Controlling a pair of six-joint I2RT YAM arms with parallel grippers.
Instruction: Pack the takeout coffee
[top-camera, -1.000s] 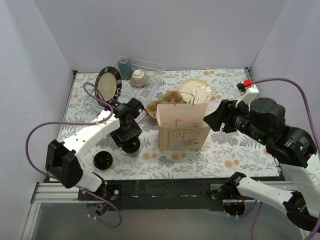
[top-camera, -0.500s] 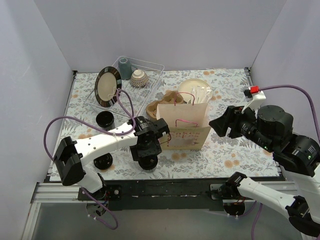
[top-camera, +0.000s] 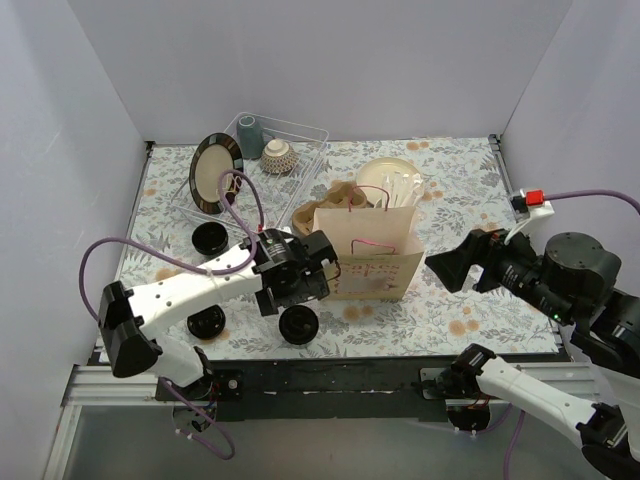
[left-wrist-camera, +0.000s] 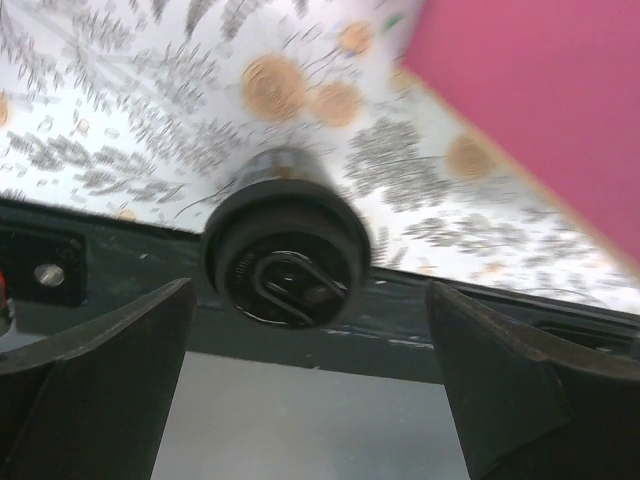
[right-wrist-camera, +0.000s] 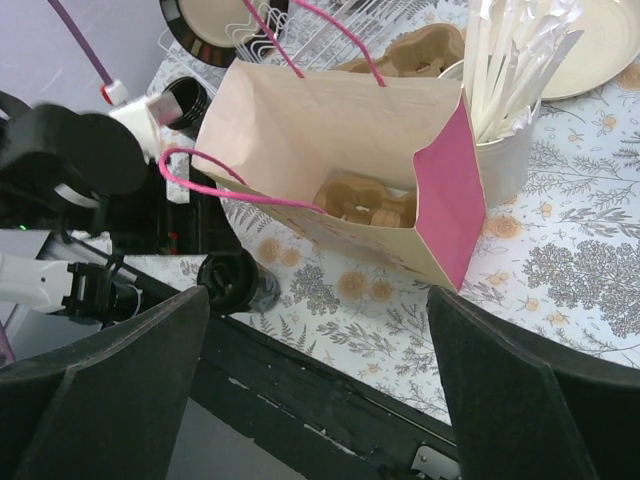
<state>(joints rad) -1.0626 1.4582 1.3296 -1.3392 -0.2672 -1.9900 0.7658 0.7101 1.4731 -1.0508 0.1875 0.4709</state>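
Near the front edge of the table, one takeout coffee (top-camera: 299, 324) stands upright, just beside the front left corner of the paper bag (top-camera: 365, 262). The left gripper (left-wrist-camera: 308, 295) hangs just above its black lid with its fingers wide apart, not touching it. The right gripper (right-wrist-camera: 318, 298) is wide apart too. It holds nothing and looks into the bag from the other side.

I think the left gripper has just set this cup down and let go of it. Next the left fingers need to move away, leaving it standing, and go to the cup at the back left.

The table (top-camera: 470, 200) has a flowery cloth. Plain grey walls (top-camera: 350, 60) stand around it.
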